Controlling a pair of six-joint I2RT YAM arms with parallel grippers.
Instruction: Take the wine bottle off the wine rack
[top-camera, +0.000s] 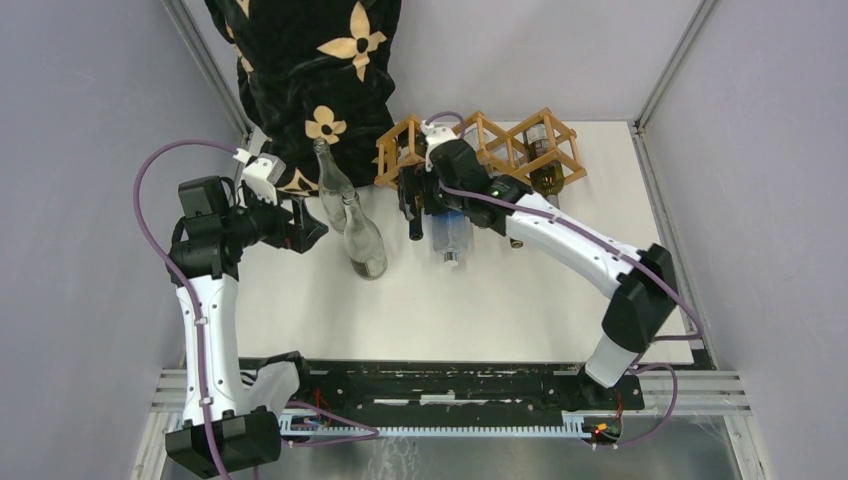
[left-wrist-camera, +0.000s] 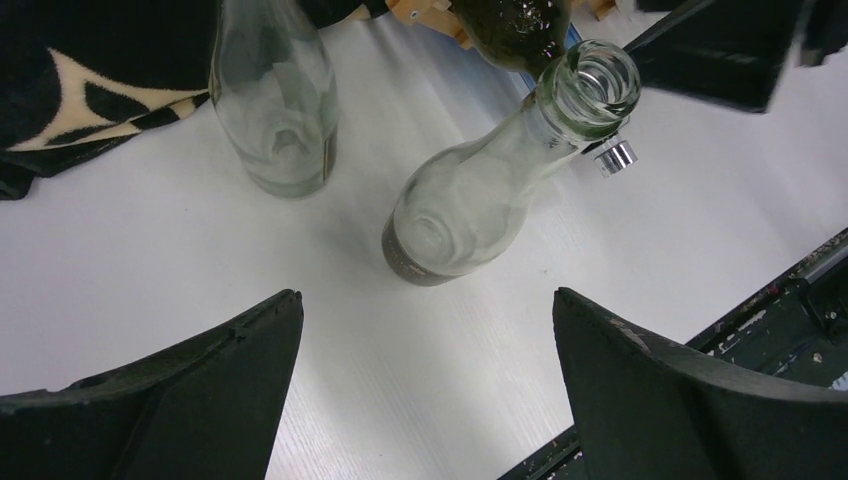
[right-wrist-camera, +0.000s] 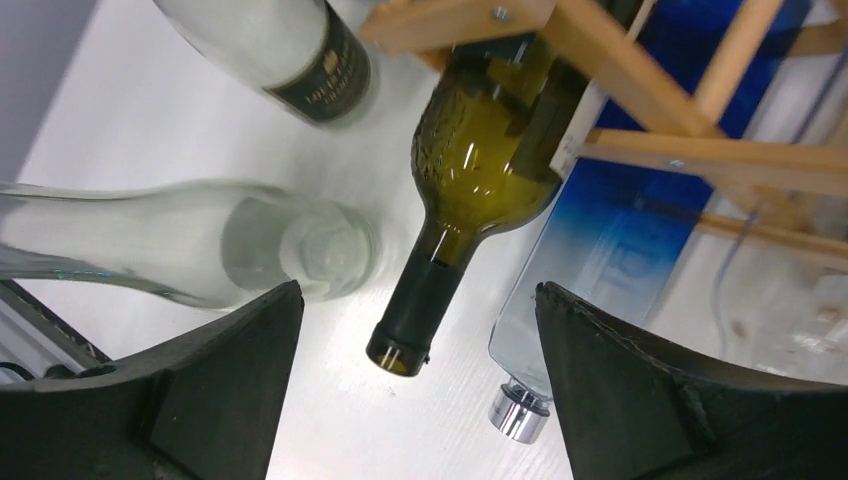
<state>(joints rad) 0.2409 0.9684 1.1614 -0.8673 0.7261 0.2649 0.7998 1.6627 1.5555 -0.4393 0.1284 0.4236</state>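
The light wooden wine rack (top-camera: 500, 145) stands at the back of the table. An olive-green wine bottle (right-wrist-camera: 480, 150) lies in its left cell (right-wrist-camera: 600, 60), dark neck sticking out toward the front. My right gripper (right-wrist-camera: 420, 288) is open over that neck, one finger on each side and neither touching it. In the top view the right gripper (top-camera: 425, 195) sits at the rack's front left, above the bottle (top-camera: 413, 215). My left gripper (left-wrist-camera: 428, 294) is open and empty near two clear bottles on the table's left.
A blue-tinted bottle (right-wrist-camera: 590, 250) with a silver cap lies in the cell beside the green one. Another green bottle (top-camera: 545, 172) fills a right-hand cell. Two clear bottles (top-camera: 332, 185) (top-camera: 364, 242) stand left of the rack. Black flower-patterned cloth (top-camera: 300, 60) hangs at the back left.
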